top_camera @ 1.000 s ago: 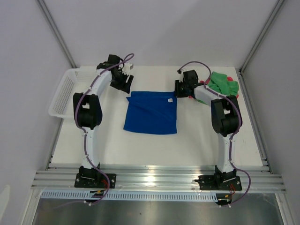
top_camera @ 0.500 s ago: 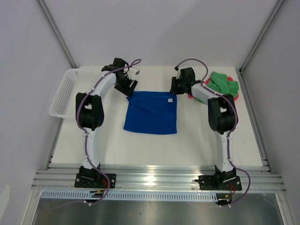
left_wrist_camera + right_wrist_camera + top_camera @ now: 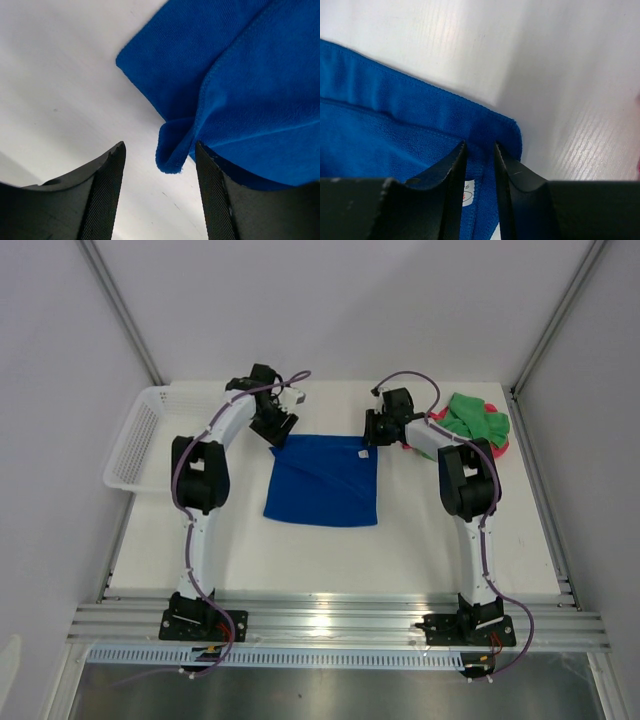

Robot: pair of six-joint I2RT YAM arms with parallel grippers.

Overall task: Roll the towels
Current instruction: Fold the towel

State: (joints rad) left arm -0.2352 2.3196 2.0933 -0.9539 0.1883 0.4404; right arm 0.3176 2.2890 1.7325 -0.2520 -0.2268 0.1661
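Note:
The blue towel (image 3: 322,480) lies flat mid-table, a white label near its far right corner. My left gripper (image 3: 278,430) is at the towel's far left corner. In the left wrist view that corner (image 3: 175,150) is curled up between the jaws of the left gripper (image 3: 159,146), which stand open with neither pad touching it. My right gripper (image 3: 372,436) is at the far right corner. In the right wrist view the right gripper (image 3: 479,145) has narrow jaws slightly apart over the blue hem (image 3: 485,125). A green towel (image 3: 478,420) lies crumpled at the far right on a pink-red towel (image 3: 503,445).
A white mesh basket (image 3: 137,435) hangs over the table's left edge. Both arms reach to the far side of the table. Bare white table shows in front of the blue towel and to both sides of it. Grey walls close in the cell.
The left gripper has moved right to the towel's far left corner, its jaws narrowing. The right gripper has shifted slightly left and settled on the far right corner.

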